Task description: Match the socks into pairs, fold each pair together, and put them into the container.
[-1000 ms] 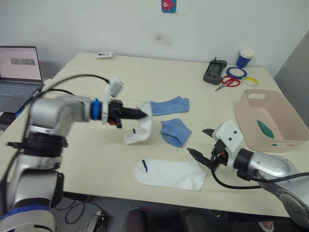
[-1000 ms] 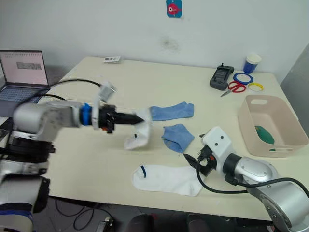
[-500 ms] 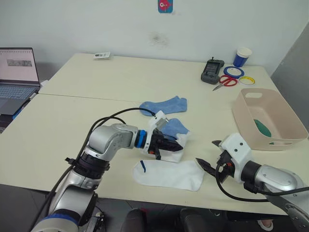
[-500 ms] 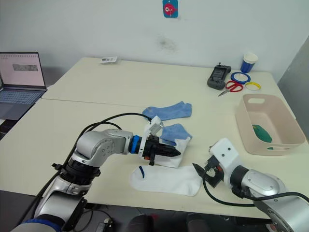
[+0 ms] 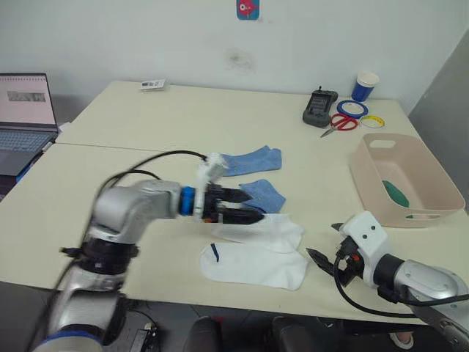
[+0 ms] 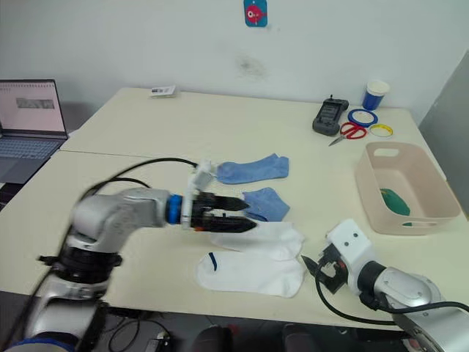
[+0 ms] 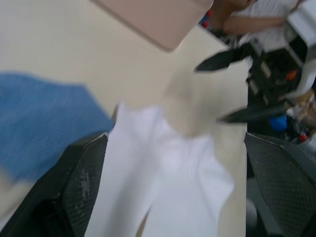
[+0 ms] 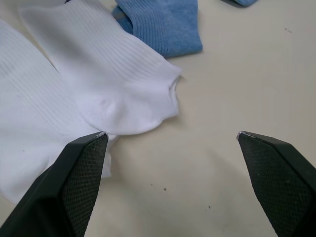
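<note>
Two white socks lie side by side near the front edge: one just behind the other. My left gripper is open over the left end of the rear white sock, holding nothing. Behind them are two blue socks, one bunched and one flat. My right gripper is open just right of the white socks, apart from them. The pale pink container stands at the right with a dark green item inside.
A laptop sits at the far left. Along the back right are a black device, red scissors, tape rolls and a blue-and-white paper cup. A small card lies at the back.
My left gripper carried a white sock down beside the other white sock, opened and let it go. The right gripper stayed open and moved slightly down and sideways. The camera shifted slightly.
</note>
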Controlling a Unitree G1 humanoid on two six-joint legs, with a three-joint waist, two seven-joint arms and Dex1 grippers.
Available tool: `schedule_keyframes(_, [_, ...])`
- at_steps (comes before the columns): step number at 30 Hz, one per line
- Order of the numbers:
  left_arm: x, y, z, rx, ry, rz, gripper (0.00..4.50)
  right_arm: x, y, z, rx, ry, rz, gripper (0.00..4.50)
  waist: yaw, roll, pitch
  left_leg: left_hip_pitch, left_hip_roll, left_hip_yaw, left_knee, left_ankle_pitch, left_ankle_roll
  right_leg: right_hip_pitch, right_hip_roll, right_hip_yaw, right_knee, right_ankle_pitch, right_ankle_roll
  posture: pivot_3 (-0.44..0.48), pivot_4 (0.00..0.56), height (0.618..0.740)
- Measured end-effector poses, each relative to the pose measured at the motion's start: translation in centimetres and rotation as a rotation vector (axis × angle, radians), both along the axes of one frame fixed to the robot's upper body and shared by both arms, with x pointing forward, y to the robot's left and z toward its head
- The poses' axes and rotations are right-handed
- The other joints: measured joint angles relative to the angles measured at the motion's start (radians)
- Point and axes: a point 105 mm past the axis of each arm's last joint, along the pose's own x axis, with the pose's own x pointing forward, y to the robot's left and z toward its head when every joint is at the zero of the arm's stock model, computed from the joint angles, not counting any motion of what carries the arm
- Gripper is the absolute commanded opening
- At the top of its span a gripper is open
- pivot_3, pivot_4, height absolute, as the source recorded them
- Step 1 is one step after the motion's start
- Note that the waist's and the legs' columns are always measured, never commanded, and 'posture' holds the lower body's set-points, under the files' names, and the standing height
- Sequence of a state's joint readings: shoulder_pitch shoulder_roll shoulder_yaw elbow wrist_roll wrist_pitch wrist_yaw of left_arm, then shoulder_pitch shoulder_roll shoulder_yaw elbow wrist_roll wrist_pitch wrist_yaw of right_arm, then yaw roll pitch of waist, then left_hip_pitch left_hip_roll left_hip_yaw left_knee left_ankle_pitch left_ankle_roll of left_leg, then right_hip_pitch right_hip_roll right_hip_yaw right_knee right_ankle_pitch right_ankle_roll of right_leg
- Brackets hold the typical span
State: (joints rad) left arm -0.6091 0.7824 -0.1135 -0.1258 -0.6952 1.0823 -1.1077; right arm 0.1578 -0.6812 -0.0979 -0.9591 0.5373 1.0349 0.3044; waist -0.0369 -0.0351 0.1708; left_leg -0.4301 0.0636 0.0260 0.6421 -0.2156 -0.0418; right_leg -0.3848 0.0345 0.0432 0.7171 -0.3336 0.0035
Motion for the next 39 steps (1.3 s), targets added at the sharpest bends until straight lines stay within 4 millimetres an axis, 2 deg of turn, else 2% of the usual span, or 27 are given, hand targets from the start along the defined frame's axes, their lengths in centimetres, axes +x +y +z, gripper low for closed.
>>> schedule_keyframes(3, [-1.5, 3.9, -1.7, 0.111, 0.094, 0.021, 4.48, -0.9, 0.4, -1.3, 0.024, 0.050, 0.004, 4.50, 0.002, 0.000, 0.000, 0.000, 0.002, 0.000, 0.000, 0.000, 0.000, 0.000, -0.002, 0.000, -0.001, 0.000, 0.000, 0.000, 0.150, 0.725])
schedule_keyframes(4, [-1.8, 4.5, -2.2, 0.132, 0.111, 0.026, 4.48, -1.3, 0.7, -1.7, 0.032, 0.070, 0.011, 4.50, 0.003, 0.000, 0.000, 0.000, 0.002, 0.000, 0.000, 0.000, 0.000, 0.000, -0.004, 0.000, -0.001, 0.000, 0.000, 0.000, 0.150, 0.725])
schedule_keyframes(8, [-2.6, 5.5, -4.6, 0.171, 0.119, 0.046, 4.48, -2.1, 1.6, -2.5, 0.049, 0.095, 0.043, 4.50, 0.009, 0.000, 0.000, -0.001, -0.001, 0.003, 0.002, 0.000, 0.000, 0.001, -0.010, 0.000, -0.003, 0.000, 0.000, 0.000, 0.150, 0.725])
schedule_keyframes(11, [-2.2, 4.8, -6.7, 0.169, 0.091, 0.097, 4.48, -2.2, 2.5, -2.7, 0.088, 0.091, 0.057, 4.50, 0.009, -0.001, 0.000, -0.002, -0.001, 0.003, 0.002, 0.000, 0.000, 0.001, -0.010, 0.000, -0.004, 0.000, 0.000, 0.000, 0.150, 0.725])
schedule_keyframes(15, [-1.6, 3.7, -7.3, 0.157, 0.046, 0.140, 3.56, -2.0, 3.0, -3.7, 0.098, 0.113, 0.049, 4.50, 0.009, 0.000, -0.002, -0.001, -0.001, 0.002, 0.001, 0.000, 0.000, 0.002, -0.010, -0.001, -0.003, 0.000, 0.000, 0.000, 0.150, 0.725])
schedule_keyframes(17, [-1.6, 3.4, -7.5, 0.151, 0.039, 0.154, 2.95, -1.9, 2.9, -4.5, 0.092, 0.135, 0.033, 4.13, 0.009, 0.000, -0.002, -0.001, -0.001, 0.002, 0.001, 0.000, 0.000, 0.002, -0.010, -0.001, -0.003, 0.000, 0.000, 0.000, 0.150, 0.725])
schedule_keyframes(20, [-1.8, 3.3, -7.8, 0.159, 0.042, 0.157, 2.05, -1.7, 3.2, -4.7, 0.104, 0.133, 0.030, 3.29, 0.008, 0.000, -0.002, -0.001, -0.001, 0.002, 0.001, 0.000, 0.000, 0.002, -0.010, -0.001, -0.003, 0.000, 0.000, 0.000, 0.150, 0.725])
schedule_keyframes(26, [-3.1, 1.8, -8.7, 0.158, 0.067, 0.087, 0.08, -1.6, 3.5, -4.7, 0.110, 0.133, 0.043, 0.99, 0.008, 0.000, -0.002, -0.001, -0.001, 0.002, 0.001, 0.000, 0.000, 0.002, -0.010, -0.001, -0.003, 0.000, 0.000, 0.000, 0.150, 0.725])
schedule_keyframes(29, [-4.2, 1.0, -8.9, 0.147, 0.106, 0.028, 0.00, -1.7, 3.5, -4.7, 0.110, 0.138, 0.051, 0.02, 0.008, 0.000, -0.002, -0.001, -0.001, 0.002, 0.001, 0.000, 0.000, 0.001, -0.010, -0.001, -0.003, 0.000, 0.000, 0.000, 0.150, 0.725])
schedule_keyframes(32, [-5.1, 0.9, -8.8, 0.133, 0.154, -0.013, 0.00, -1.9, 3.4, -4.8, 0.102, 0.149, 0.057, 0.02, 0.008, 0.000, -0.002, -0.001, -0.001, 0.002, 0.001, 0.000, 0.000, 0.001, -0.009, -0.001, -0.003, 0.000, 0.000, 0.000, 0.150, 0.725])
schedule_keyframes(39, [-5.3, 3.9, -8.2, 0.219, 0.168, -0.016, 0.00, -4.4, 3.9, -4.6, 0.104, 0.210, 0.139, 0.02, 0.007, 0.000, -0.002, -0.001, 0.000, 0.002, 0.001, 0.000, 0.000, 0.001, -0.009, -0.001, -0.002, 0.000, 0.000, 0.000, 0.150, 0.725])
